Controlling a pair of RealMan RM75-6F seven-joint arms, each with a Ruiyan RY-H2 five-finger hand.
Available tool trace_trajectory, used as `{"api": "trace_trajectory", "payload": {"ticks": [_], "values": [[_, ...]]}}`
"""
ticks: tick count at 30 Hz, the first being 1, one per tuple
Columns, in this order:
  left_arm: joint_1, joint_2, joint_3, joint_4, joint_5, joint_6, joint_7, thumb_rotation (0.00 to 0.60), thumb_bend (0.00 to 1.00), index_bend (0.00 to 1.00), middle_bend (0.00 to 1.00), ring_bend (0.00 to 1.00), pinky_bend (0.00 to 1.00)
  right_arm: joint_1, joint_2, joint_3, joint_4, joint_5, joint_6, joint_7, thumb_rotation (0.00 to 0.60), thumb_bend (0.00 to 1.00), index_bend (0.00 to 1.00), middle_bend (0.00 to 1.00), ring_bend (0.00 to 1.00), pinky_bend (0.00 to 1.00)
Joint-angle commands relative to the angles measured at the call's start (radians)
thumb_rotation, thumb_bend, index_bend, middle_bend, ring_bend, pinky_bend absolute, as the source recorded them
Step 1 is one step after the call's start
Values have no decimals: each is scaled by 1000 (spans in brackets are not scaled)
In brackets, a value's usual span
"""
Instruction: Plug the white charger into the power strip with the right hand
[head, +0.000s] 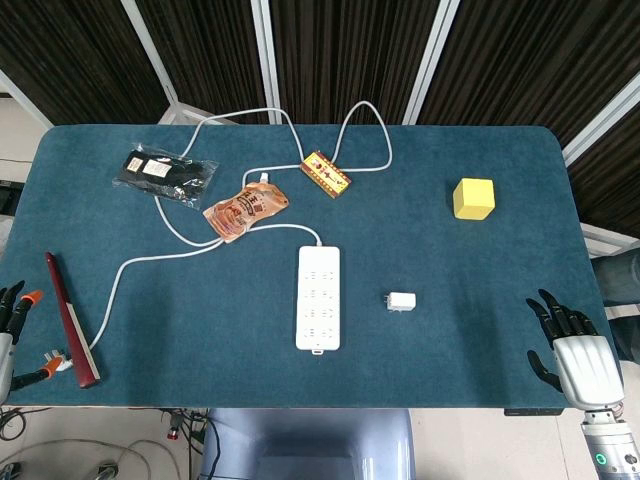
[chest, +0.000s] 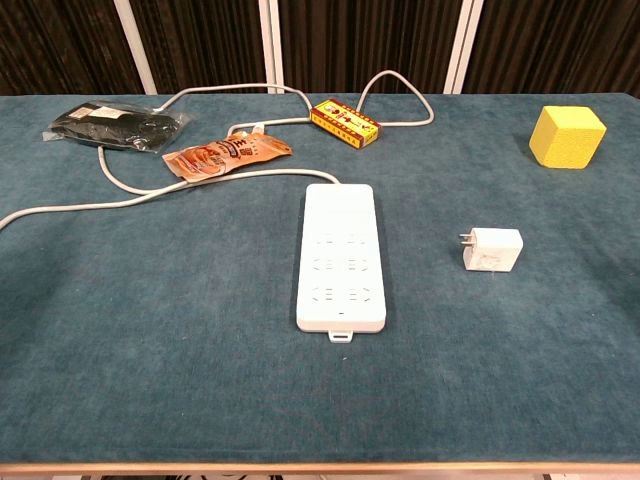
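Charger (chest: 493, 249) beside pwr strip (chest: 339, 255) — untouched; right hand (head: 572, 352) fingers spread, empty.

Teal felt table (head: 480, 290); dark slatted wall (head: 340, 50) (white posts).

Matt teal cloth table (chest: 150, 380), smooth white plastic power strip (chest: 339, 254), charger (chest: 493, 249)

Power strip: we see the white power strip (head: 318, 298) lying lengthwise near the desk (head: 480, 300) middle, its cable (head: 200, 250) looping toward the far edge.
Charger: the white charger (head: 401, 302) lies just right of the strip, apart from it.
Right robot hand (head: 575, 352): at the near right corner, fingers spread, holding nothing.
Left robot hand (head: 10, 325): at the left edge, mostly cut off.
Yellow cube (head: 474, 198): toward the far right.
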Motion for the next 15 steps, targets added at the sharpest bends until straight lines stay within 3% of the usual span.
{"api": "trace_trajectory", "payload": {"ticks": [1,15], "values": [[-1,-2,0,-1,-1,-2,3,600,101,146,0,0,0,-2,1,0,-5,0,-1,-7,600,404,143,107,211,264],[2,8,-2,-4,-7,0,-10,600,101,147,0,0,0,-4,-8,-1,-25,11,-24,-24,600,404,143,108,211,264]]}}
